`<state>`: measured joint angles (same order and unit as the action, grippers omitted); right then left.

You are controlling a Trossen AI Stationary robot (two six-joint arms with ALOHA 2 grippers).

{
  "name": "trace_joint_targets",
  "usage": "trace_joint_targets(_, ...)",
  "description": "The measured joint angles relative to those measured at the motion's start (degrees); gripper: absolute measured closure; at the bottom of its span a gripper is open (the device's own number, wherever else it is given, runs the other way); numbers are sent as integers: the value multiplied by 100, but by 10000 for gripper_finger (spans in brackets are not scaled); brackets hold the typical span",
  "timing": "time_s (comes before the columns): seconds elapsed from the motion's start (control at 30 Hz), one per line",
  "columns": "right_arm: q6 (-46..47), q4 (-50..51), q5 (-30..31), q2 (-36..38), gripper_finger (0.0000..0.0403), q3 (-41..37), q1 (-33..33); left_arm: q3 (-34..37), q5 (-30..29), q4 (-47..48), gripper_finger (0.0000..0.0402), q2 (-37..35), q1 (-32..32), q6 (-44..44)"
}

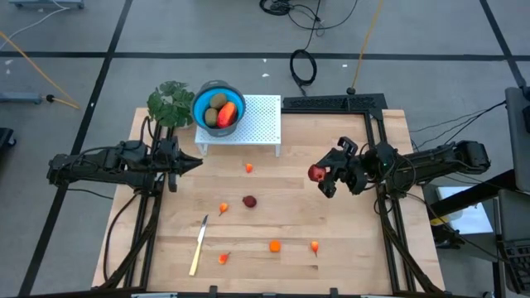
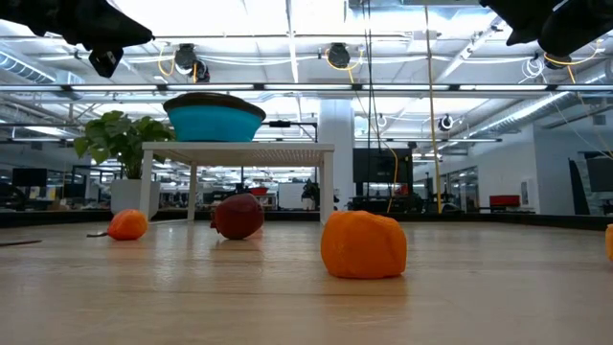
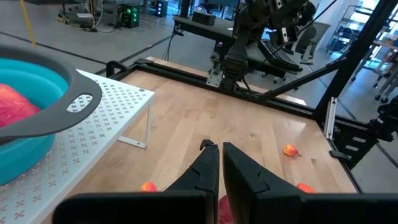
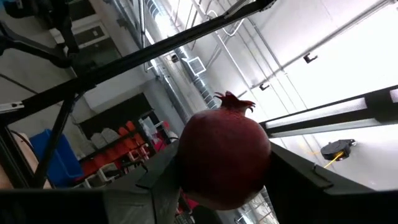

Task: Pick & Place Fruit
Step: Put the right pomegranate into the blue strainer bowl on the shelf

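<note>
A dark red round fruit with a small crown (image 4: 224, 158) sits between the fingers of my right gripper (image 1: 321, 175), well above the table's right half. My left gripper (image 1: 195, 163) is shut and holds nothing; it hovers at the left, just in front of the white stand (image 1: 261, 124). On that stand is a blue bowl (image 1: 203, 103) holding olive-brown ovals and a red-orange piece (image 1: 225, 114). Another dark red fruit (image 1: 249, 201) and several small orange pieces (image 1: 275, 246) lie on the wooden table. My right gripper pinches the dark red fruit by its two opposite sides (image 4: 186, 168) between its two fingers (image 4: 298, 180). The fingers slant upward, toward the table's left. The fruit is lifted clear of the table, and its crown (image 4: 233, 99) sticks out past the fingers.
A pale-handled knife (image 1: 199, 245) lies near the front left. A green plant (image 1: 171, 103) stands at the back left, beside the bowl. Black frame rails (image 1: 377, 124) run along the table's right and far right edges. Wood with a dark red fruit and small orange pieces on it lies between the two arms.
</note>
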<state>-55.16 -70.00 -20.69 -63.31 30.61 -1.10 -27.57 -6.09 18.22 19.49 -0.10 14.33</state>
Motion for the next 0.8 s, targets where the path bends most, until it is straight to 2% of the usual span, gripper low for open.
trace_joint_targets(0.07, 79, 2, 71, 0, 215, 0, 0, 0, 0, -2, 382, 0, 0, 11)
trace_joint_targets(0.13, 441, 45, 422, 2, 215, 0, 0, 0, -1, -6, 382, 0, 0, 103)
trace_joint_targets(0.27, 1798, 518, 1571, 2, 212, 2, -2, 0, -4, -9, 382, 0, 0, 430)
trace_joint_targets(0.33, 2467, 804, 1871, 2, 212, 2, -11, 0, -4, -9, 382, 0, 1, 584)
trace_joint_targets(0.6, 5107, 1556, 2087, 2, 211, 2, -9, -2, -11, -400, 382, 111, 0, 1037)
trace_joint_targets(0.8, 7349, 2360, 2066, 0, 212, 2, -7, -4, 0, -1401, 382, 700, 2, 921)
